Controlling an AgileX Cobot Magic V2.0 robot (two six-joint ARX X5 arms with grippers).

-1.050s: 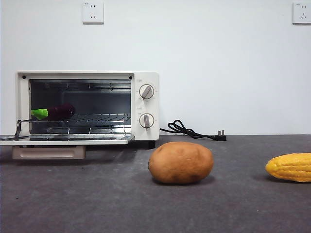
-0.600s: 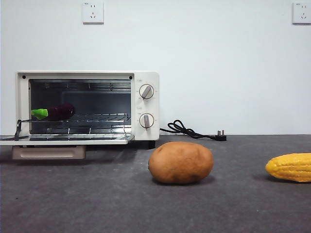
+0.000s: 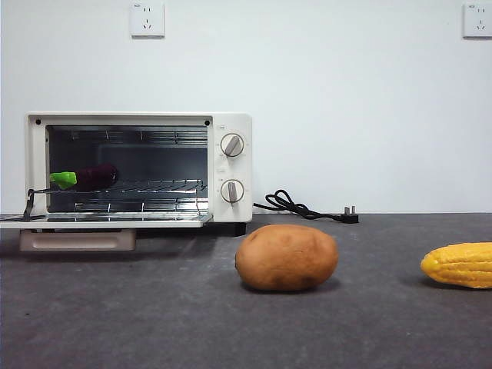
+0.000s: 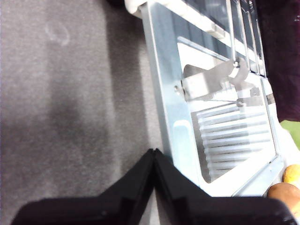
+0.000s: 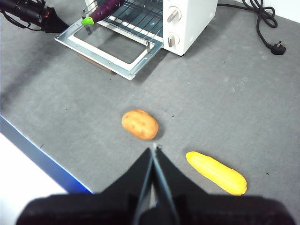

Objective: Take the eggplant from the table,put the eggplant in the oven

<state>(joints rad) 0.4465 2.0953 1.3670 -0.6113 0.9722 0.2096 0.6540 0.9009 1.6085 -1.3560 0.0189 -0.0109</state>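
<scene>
Eggplant (image 3: 86, 178) lies on the wire rack (image 3: 157, 186) inside the oven (image 3: 138, 167), at the left end of the cavity, with its green stem cap pointing left and toward the open front. The oven door (image 3: 104, 221) is folded down flat, its beige handle below the front edge. From the right wrist view the eggplant (image 5: 104, 10) shows lying along the rack with the cap over the front edge.

On the table (image 3: 154, 323), nearer than the oven and to its right, sits a brown potato (image 3: 286, 257); a yellow corn cob (image 3: 460, 264) lies well apart at the right edge. A black power cord (image 3: 304, 207) with its plug rests far back by the wall.

Left gripper (image 4: 154, 157) hovers just beside the outer edge of the open door, over bare table, its fingers pressed together and holding nothing. Right gripper (image 5: 153, 154) hangs high over the near side of the table, above the gap between potato (image 5: 139, 124) and corn cob (image 5: 216, 172), its fingers likewise pressed together and empty. Neither arm shows in the front view.
</scene>
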